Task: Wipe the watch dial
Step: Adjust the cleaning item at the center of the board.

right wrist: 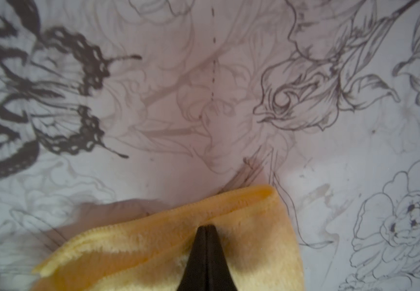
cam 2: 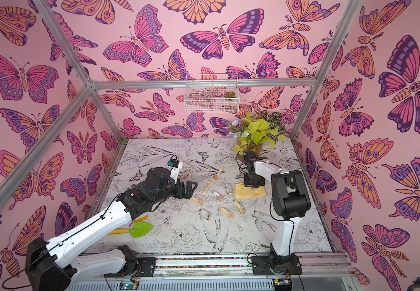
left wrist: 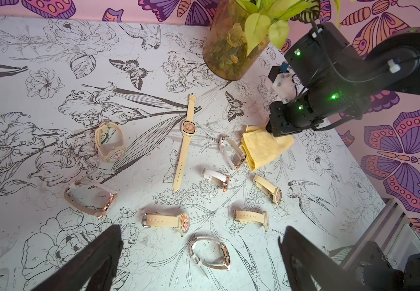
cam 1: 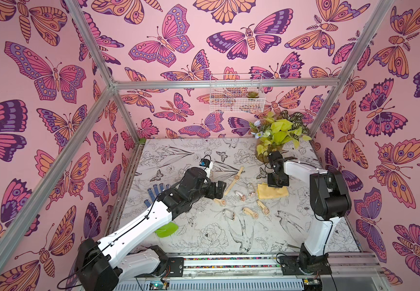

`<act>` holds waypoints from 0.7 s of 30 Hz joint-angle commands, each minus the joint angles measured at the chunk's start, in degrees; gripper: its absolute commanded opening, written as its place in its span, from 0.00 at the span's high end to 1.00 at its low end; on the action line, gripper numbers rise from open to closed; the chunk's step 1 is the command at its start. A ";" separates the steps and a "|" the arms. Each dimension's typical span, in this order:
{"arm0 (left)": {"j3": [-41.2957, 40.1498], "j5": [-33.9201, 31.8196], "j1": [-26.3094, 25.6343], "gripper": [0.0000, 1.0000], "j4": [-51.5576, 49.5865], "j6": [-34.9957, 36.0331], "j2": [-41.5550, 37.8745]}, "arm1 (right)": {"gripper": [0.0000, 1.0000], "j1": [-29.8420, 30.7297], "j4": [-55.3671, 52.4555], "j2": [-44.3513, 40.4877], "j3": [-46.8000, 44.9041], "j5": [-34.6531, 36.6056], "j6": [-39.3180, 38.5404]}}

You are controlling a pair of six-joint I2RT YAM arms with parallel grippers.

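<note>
Yellow cloth (right wrist: 241, 226): lies folded on the worktop (cam 1: 191, 156), on the right side of the group of watches. No part of it rests on any dial.

Right gripper (right wrist: 205, 229): fingers pressed together, with their tips sunk into a pucker in the cloth. This looks like a pinch on a fold near its edge. In both top views the cloth looks flat on the surface, not lifted clear.

Left gripper (left wrist: 202, 228): fingers wide apart and holding nothing. It hangs above the watches and touches none of them.

Flat cream watch (left wrist: 182, 156): strap unbuckled and stretched out straight, with its dial (left wrist: 186, 127) facing up. It sits well apart from the cloth and seems the easiest face to wipe.

Buckled watches (left wrist: 166, 221): several are scattered around it, most of them on their sides. A white-strapped watch (left wrist: 225, 143) sits just beside the cloth's folded edge, and I cannot tell whether they touch.

Done so far: at most the cloth has been gripped.

Left to do: raise the cloth, carry it to a dial and rub the face. A watch may also need steadying or picking up with the free fingers. Nothing shows which watch is meant.

Stage: early, with no wiping begun as far as can be seen.
</note>
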 commanded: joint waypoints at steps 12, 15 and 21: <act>-1.56 -1.51 -0.36 0.00 -0.85 0.22 -1.53 | 0.01 -0.16 -12.15 -11.03 0.48 -3.32 3.72; -2.34 -2.04 -0.47 0.00 -0.71 -0.63 -1.97 | 0.01 0.03 -12.29 -12.17 -1.80 -5.51 3.56; -3.79 -2.86 -0.95 0.00 -0.12 -1.89 -2.37 | 0.01 -0.03 -11.94 -11.07 -3.67 -8.92 1.86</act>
